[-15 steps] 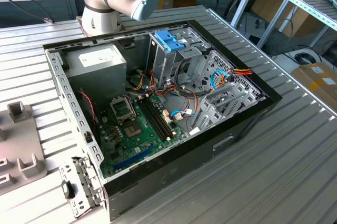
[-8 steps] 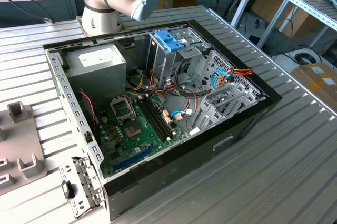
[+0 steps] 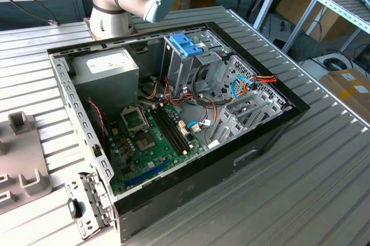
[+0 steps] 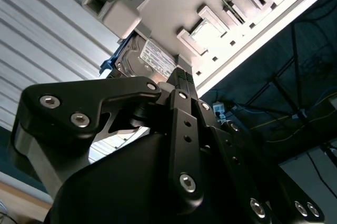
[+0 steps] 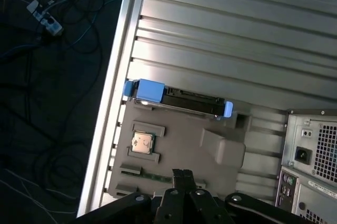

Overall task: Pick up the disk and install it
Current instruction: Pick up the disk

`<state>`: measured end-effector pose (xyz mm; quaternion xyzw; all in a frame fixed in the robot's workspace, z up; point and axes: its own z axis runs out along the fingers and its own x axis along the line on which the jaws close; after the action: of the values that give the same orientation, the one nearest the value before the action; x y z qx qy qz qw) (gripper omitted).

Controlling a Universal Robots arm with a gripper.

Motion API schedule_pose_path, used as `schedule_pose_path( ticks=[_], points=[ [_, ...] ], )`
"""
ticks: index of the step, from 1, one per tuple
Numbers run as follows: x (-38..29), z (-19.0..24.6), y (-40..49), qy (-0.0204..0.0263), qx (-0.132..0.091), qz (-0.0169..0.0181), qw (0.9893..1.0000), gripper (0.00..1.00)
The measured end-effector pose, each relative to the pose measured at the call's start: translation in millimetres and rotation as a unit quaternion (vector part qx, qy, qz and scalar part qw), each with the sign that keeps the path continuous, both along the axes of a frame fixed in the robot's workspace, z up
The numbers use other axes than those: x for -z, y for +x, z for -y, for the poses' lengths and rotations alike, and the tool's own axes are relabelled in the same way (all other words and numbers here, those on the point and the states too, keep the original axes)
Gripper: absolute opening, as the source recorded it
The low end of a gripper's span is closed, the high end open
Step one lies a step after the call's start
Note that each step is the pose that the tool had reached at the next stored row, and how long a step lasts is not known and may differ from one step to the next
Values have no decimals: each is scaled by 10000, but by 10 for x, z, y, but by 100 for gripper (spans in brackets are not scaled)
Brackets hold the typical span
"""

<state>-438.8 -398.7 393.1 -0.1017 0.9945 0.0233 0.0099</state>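
Observation:
The disk (image 5: 181,101) stands on its edge in a slot at the far side of a grey holder plate (image 5: 179,134), with blue carrier frame pieces at both ends. In the second wrist view the disk (image 4: 150,56) shows its white label and a blue corner. My gripper (image 5: 182,174) hangs over the near part of the plate, a short way from the disk and not touching it. Its fingers are shut together with nothing between them. The black gripper (image 4: 181,77) body fills the near part of the second wrist view.
The open computer case (image 3: 272,127) lies on the slatted metal table (image 3: 300,188), with a metal drive cage topped by a blue handle (image 3: 186,44) and a grey power-supply box (image 3: 107,67). A square chip (image 5: 142,142) sits on the plate. Cables lie on the floor beyond the table edge (image 5: 113,92).

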Motion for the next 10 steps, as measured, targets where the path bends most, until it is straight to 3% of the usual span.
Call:
schedule_pose_path(
  ticks=[10],
  points=[
    [0,0,0,0,-292,0,9996,10]
  ],
)
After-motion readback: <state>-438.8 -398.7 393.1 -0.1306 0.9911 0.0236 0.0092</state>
